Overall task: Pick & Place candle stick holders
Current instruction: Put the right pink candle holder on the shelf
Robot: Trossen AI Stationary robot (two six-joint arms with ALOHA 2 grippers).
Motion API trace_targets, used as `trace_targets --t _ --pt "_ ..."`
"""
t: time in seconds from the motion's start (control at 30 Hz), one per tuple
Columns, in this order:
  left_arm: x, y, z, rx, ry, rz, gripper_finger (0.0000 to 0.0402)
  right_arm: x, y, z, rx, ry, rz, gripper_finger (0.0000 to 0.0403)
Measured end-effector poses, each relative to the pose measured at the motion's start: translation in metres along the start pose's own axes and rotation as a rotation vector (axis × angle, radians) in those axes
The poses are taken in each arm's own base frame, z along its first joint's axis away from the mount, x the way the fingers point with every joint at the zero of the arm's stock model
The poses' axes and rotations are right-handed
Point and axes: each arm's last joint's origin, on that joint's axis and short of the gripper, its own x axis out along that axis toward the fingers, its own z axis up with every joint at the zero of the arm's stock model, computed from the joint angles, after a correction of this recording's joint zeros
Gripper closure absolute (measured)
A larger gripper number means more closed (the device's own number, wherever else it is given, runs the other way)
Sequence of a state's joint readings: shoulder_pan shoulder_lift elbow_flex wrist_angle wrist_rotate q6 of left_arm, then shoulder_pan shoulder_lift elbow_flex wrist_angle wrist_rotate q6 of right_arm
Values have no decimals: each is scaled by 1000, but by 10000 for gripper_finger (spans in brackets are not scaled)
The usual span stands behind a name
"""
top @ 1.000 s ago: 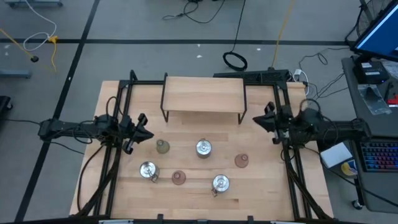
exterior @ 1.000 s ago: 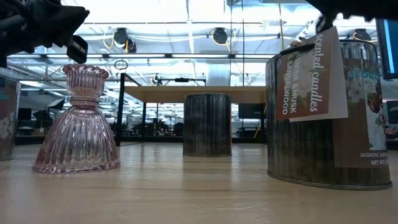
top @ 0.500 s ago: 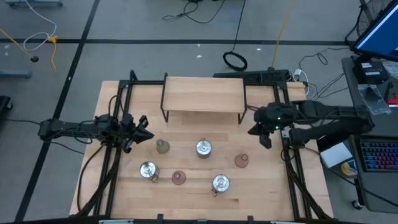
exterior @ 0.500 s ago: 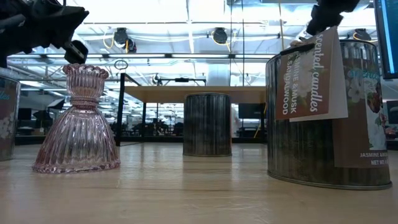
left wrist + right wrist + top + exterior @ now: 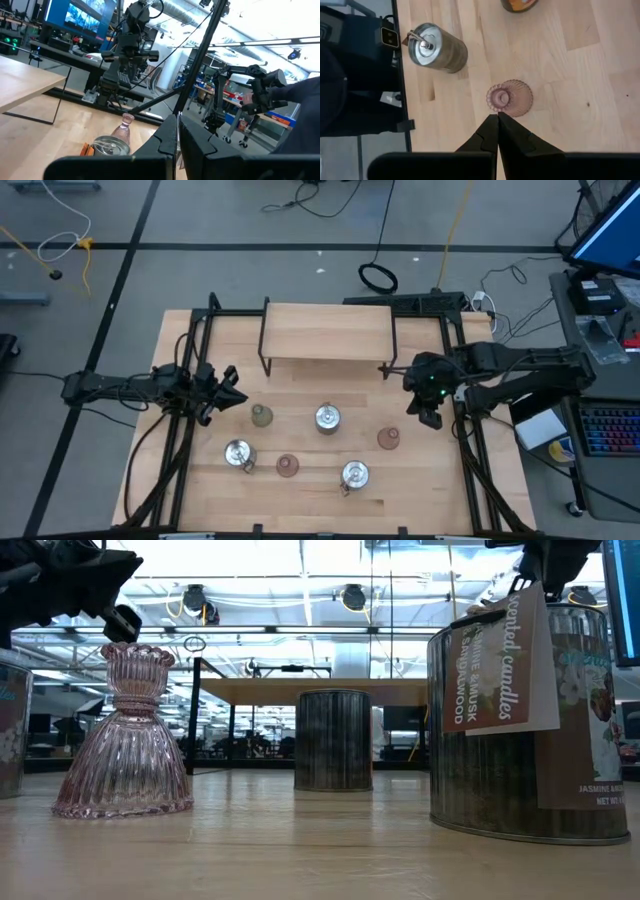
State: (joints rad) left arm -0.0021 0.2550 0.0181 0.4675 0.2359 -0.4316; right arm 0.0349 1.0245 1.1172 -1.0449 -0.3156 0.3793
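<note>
A: Which holder is the right gripper (image 5: pixel 497 116) after?

B: By my guess the pink glass one (image 5: pixel 509 98) — in the wrist view it sits just past the fingertips, seen from straight above, standing upright on the table (image 5: pixel 420 480). From overhead it is the pink holder on the right side of the table (image 5: pixel 388 438), with the gripper (image 5: pixel 428 416) hovering near it, a little to its outer side.

A: Jaws?

B: Closed, finger against finger, nothing in them. They would need to open before coming down.

A: How will it handle?

B: Probably light, stiff and slick — ribbed glass, likely to chip if knocked over. A pink holder like it (image 5: pixel 125 735) in the low view shows the shape: wide skirt, narrow waist, flared cup on top. I would pinch at the waist, where the flare above should stop it slipping out.

A: And the silver tins?

B: One (image 5: pixel 438 48) stands nearby, apart from the glass. It looks heavier and smooth-sided, so a grip across the body seems right.

A: Left gripper (image 5: pixel 222 392)?

B: Waiting at the left side, near the green holder (image 5: pixel 261 415), fingers pressed together and empty.
</note>
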Motion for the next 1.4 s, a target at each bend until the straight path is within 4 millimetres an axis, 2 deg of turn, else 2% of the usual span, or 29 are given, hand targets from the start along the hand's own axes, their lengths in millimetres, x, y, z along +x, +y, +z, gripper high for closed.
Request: trace_targets --t 0.17,0.47,0.7,0.83,0.97,1.4 --pt "0 0 0 0 0 0 382 0 0 0 -1 -2 -4 362" --pt "0 0 0 0 0 0 382 4 -2 3 -31 -4 -56 231" --pt "0 0 0 0 1 -1 382 21 -1 13 -232 33 -56 154" --pt "0 0 0 0 0 -1 382 34 3 15 -376 94 -50 141" --pt "0 0 0 0 1 -1 382 50 8 17 -477 145 -38 144" --pt "0 1 -3 -3 27 11 382 102 14 21 -539 312 -42 151"
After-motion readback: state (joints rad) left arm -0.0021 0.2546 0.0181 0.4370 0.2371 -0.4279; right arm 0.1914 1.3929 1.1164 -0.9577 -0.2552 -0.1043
